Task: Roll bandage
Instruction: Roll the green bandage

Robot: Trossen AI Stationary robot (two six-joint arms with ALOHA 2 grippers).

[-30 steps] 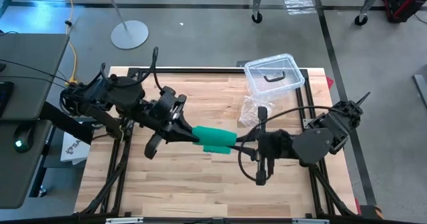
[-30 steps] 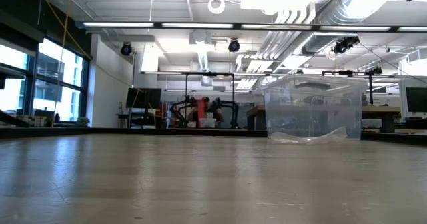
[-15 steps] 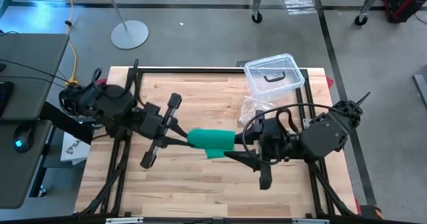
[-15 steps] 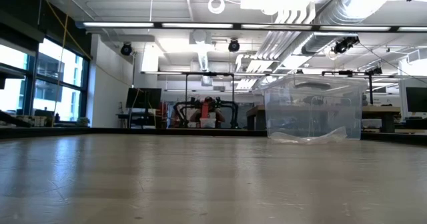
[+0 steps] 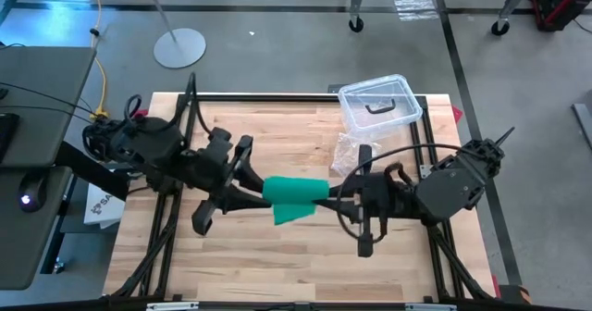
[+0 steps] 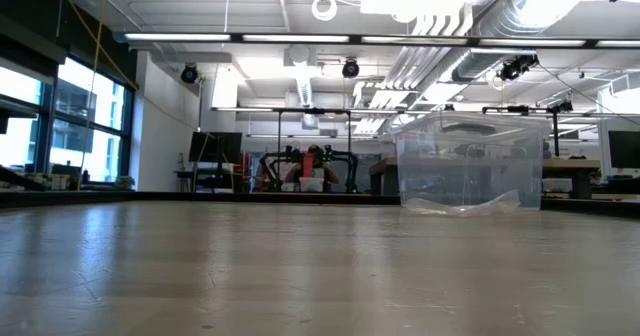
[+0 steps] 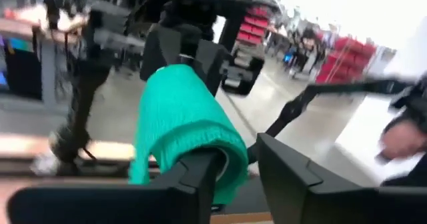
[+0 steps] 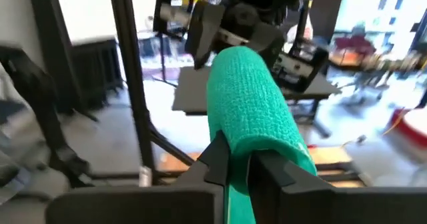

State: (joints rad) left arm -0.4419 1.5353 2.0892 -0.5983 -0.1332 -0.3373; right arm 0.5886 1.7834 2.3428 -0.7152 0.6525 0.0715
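The bandage (image 5: 298, 192) is a green roll held in the air over the middle of the table, lying level between my two grippers. A loose end (image 5: 285, 215) sticks out from its near side. My left gripper (image 5: 257, 196) is at the roll's left end with its fingers apart (image 7: 243, 177). At the right end, my right gripper (image 5: 331, 198) is shut on the roll (image 8: 239, 174). The low view shows neither the grippers nor the roll. My left gripper comes in level from the table's left, along the roll. One finger (image 7: 200, 174) lies against the roll's end (image 7: 223, 161), seemingly in its hollow. The other finger (image 7: 293, 177) stands apart outside it. My right gripper pinches the roll's wall at its right end (image 8: 238, 151) between its two fingers. It comes in level from the table's right, along the roll. The roll is lifted clear of the table and runs on past the fingers toward my left gripper.
A clear plastic box with a black handle (image 5: 379, 103) stands at the table's far right corner, with a crinkly clear bag (image 5: 356, 149) in front of it. Bare wood (image 5: 277, 255) lies below and in front of the grippers.
My right gripper is still shut on the roll's right end. The roll stayed in the air between my grippers, shifting slightly left and turning, so its loose end now sticks out on the near side.
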